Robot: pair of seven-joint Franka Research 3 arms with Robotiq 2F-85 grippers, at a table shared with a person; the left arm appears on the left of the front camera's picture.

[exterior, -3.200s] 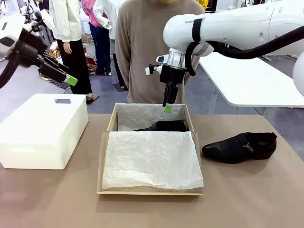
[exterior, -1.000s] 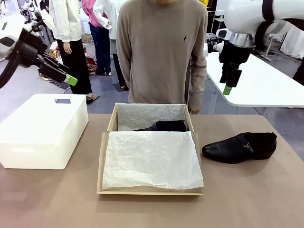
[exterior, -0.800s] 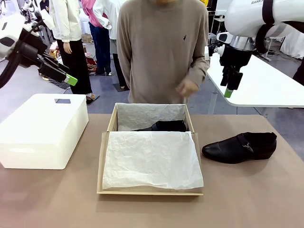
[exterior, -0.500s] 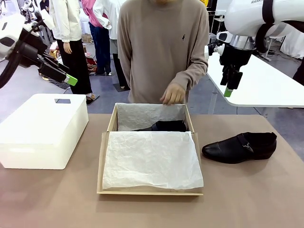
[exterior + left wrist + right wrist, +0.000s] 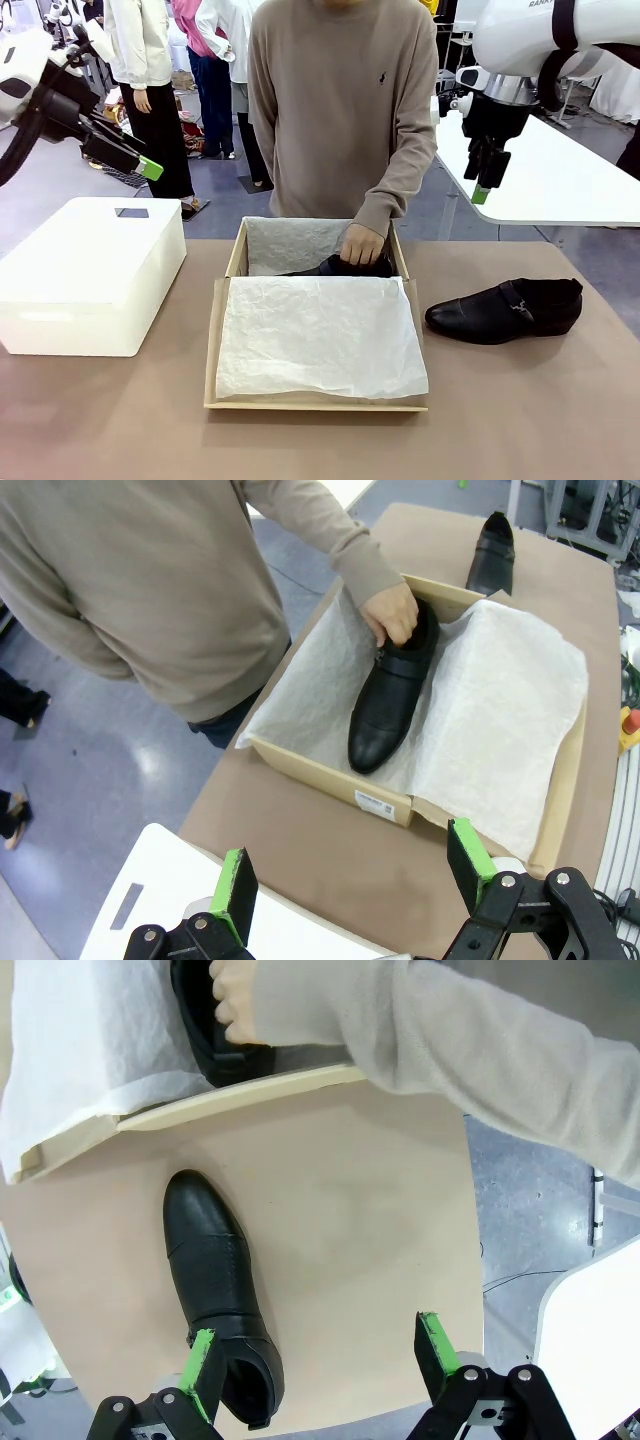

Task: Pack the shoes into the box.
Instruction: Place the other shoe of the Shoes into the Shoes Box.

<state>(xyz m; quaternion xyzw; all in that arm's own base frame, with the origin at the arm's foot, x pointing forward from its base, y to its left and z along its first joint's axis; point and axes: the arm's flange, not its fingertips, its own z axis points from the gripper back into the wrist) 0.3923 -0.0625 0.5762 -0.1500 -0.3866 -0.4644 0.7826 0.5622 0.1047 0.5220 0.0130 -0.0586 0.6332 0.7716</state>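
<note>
Person's hand (image 5: 362, 243) has come down into box (image 5: 212, 340), settling one shoe (image 5: 390, 695). Other shoe (image 5: 505, 310) lying on table (image 5: 520, 400) beside box; you are half done. Your left gripper (image 5: 352, 865) and right gripper (image 5: 318, 1352) hovering wide, empty.

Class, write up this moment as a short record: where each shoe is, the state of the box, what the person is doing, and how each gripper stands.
first shoe: inside the box, lying on white tissue paper
second shoe: on the table, on the robot's right of the box, apart from it
box: open, tissue draped over its near flap
person's hand: on the first shoe's heel end
left gripper: open, holding nothing, raised over the white plastic box
right gripper: open, holding nothing, raised above the second shoe
</note>
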